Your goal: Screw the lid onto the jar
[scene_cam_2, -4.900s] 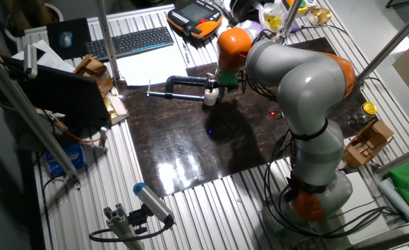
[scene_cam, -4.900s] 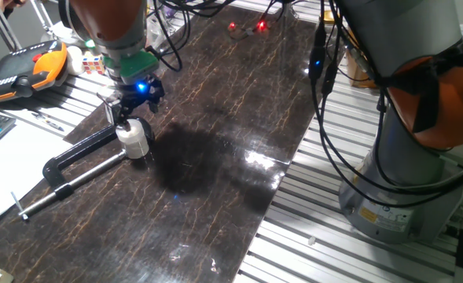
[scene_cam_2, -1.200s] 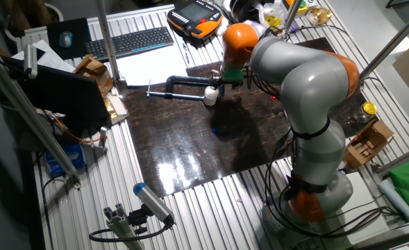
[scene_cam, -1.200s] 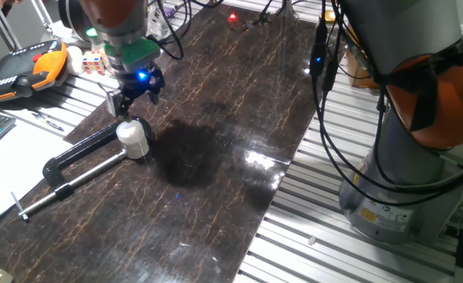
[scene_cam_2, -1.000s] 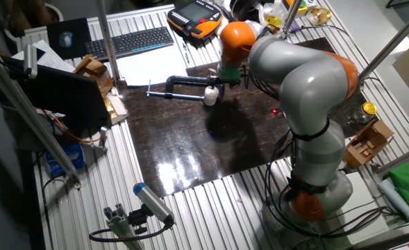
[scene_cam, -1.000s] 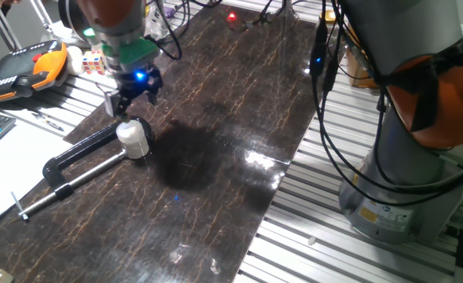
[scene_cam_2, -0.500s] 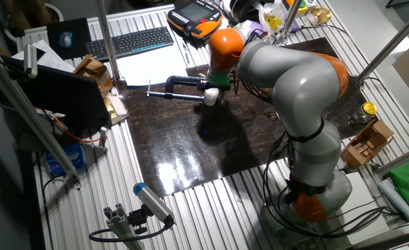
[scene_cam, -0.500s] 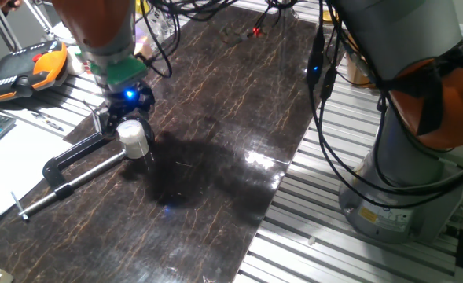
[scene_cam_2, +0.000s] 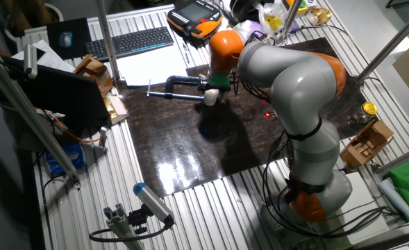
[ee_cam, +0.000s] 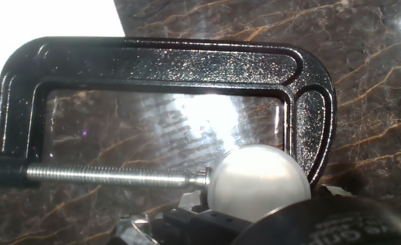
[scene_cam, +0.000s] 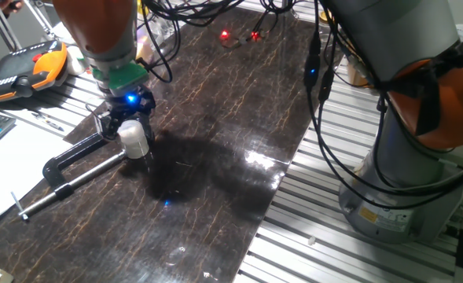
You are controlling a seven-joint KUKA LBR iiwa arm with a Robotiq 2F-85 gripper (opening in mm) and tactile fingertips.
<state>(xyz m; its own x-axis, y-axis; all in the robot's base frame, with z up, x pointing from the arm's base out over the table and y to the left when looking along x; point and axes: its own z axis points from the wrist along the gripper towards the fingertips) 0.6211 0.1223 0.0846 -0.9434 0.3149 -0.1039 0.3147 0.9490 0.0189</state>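
The hand [scene_cam: 127,124] is right down at the jar [scene_cam: 135,141], fingers either side of its top, where the pale lid [ee_cam: 258,184] sits. Whether those fingers are actually pinching the lid or just bracketing it, I cannot tell; the hand view shows only dark finger parts at the bottom edge, close by the cap. A blue light glows on the wrist just above.

The arm [scene_cam_2: 287,66] reaches in from the far side of the desk [scene_cam: 239,102], wrist pointing almost straight down over the jar (orange joint directly above the green collar), cables draping off it.

The jar stands upright on the dark marbled desk, clamped in the black C-clamp [ee_cam: 159,64]: the screw's silver tip [ee_cam: 199,179] presses one side, the clamp's curved end sits against the other. The clamp's handle runs off toward the desk's near-left edge.

Beyond that edge lie a white sheet [scene_cam_2: 148,66], a keyboard [scene_cam_2: 129,42] and an orange-and-black pendant [scene_cam: 23,69]. To the right the dark desk surface stretches wide and glossy toward the arm's grey base [scene_cam: 404,181].
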